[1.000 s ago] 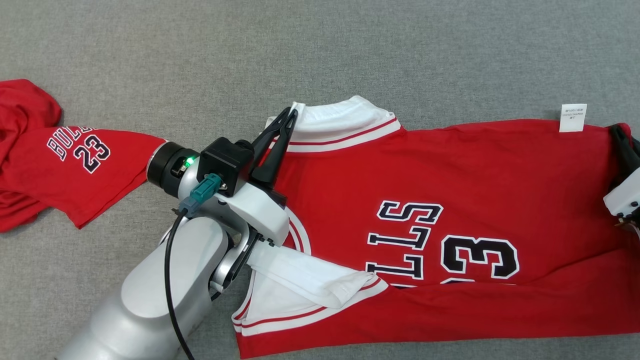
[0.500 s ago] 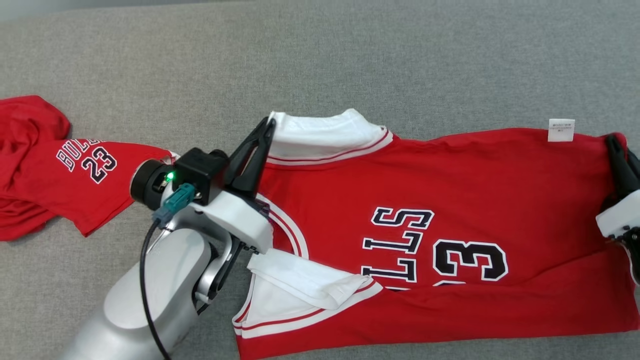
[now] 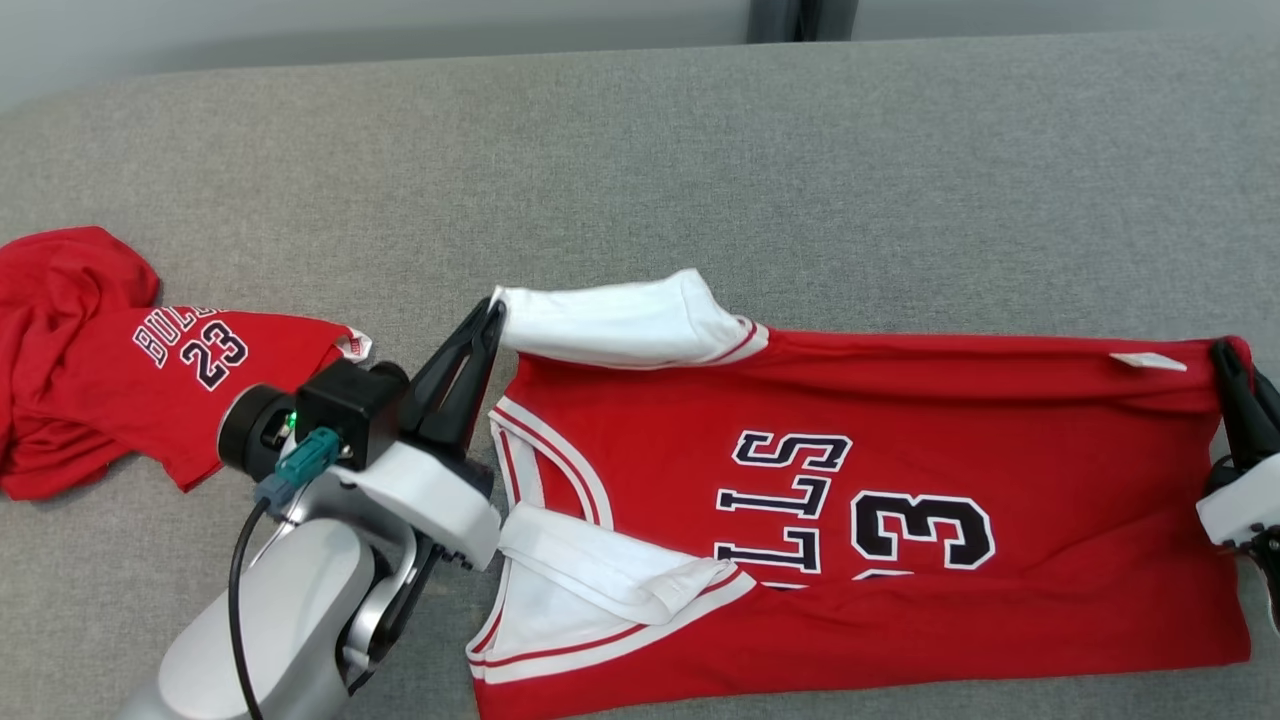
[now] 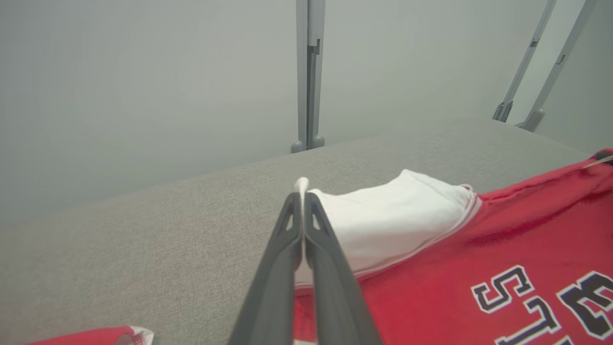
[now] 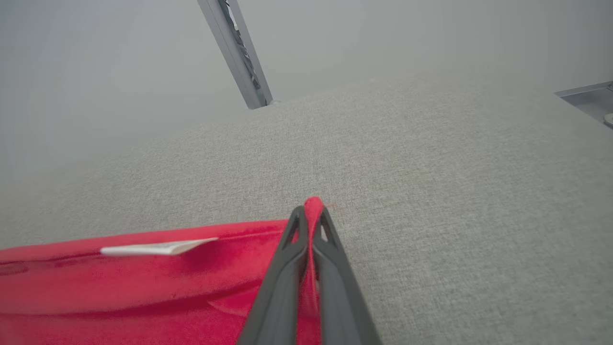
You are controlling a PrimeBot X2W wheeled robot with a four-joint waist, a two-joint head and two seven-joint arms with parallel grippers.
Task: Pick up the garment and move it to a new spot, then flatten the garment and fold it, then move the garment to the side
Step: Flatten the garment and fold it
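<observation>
A red jersey garment point(image 3: 900, 430) with white sleeves and dark lettering lies across the grey surface, its far edge raised. My left gripper point(image 3: 492, 312) is shut on the tip of the far white sleeve point(image 3: 620, 322); the left wrist view has the white cloth pinched between the fingertips point(image 4: 302, 197). At the right edge my right gripper point(image 3: 1222, 352) is shut on the garment's far hem corner, and red cloth pokes up between its fingertips point(image 5: 312, 211). A white label point(image 5: 153, 247) sticks out of the raised hem.
A second red garment point(image 3: 110, 350) with a "23" print lies crumpled at the left edge. The grey padded surface point(image 3: 700, 170) stretches beyond the jersey to its far edge, where a dark post point(image 3: 800, 18) stands. A metal tray corner point(image 5: 591, 98) sits at the far right.
Both grippers have lifted the jersey's far edge off the surface and drawn it nearer, so the far sleeve and hem now stand raised. The head camera has tilted up.
</observation>
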